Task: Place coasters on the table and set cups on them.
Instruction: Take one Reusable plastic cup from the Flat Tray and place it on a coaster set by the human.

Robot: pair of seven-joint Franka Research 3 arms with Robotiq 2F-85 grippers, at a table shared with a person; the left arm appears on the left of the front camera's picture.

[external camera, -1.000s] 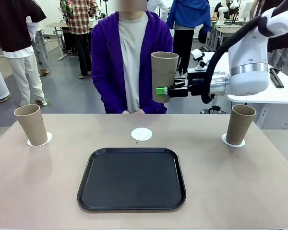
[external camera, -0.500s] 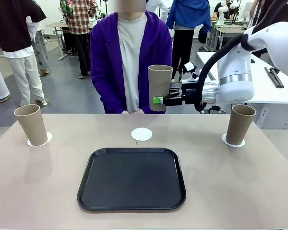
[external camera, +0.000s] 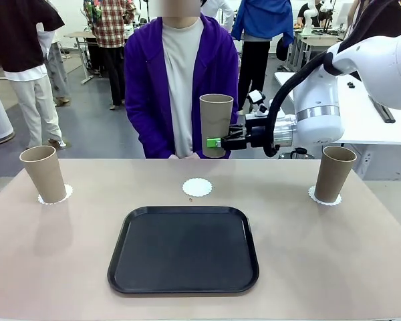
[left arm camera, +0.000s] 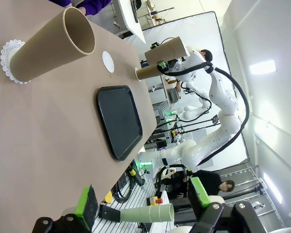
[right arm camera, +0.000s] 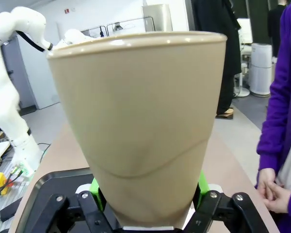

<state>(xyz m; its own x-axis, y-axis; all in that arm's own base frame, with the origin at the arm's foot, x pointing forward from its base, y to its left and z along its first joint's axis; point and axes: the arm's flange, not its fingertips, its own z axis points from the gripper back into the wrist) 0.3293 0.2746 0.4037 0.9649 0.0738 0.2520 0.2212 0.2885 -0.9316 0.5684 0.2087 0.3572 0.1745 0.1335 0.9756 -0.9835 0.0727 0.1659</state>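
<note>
two cups stand on coasters at table ends; right gripper clamps third cup upright, aloft above bare middle coaster; left gripper spread wide, holding nothing.

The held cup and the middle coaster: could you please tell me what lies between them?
Nothing: in the front view the right hand holds the cup in the air, with bare space down to the middle coaster.
</note>
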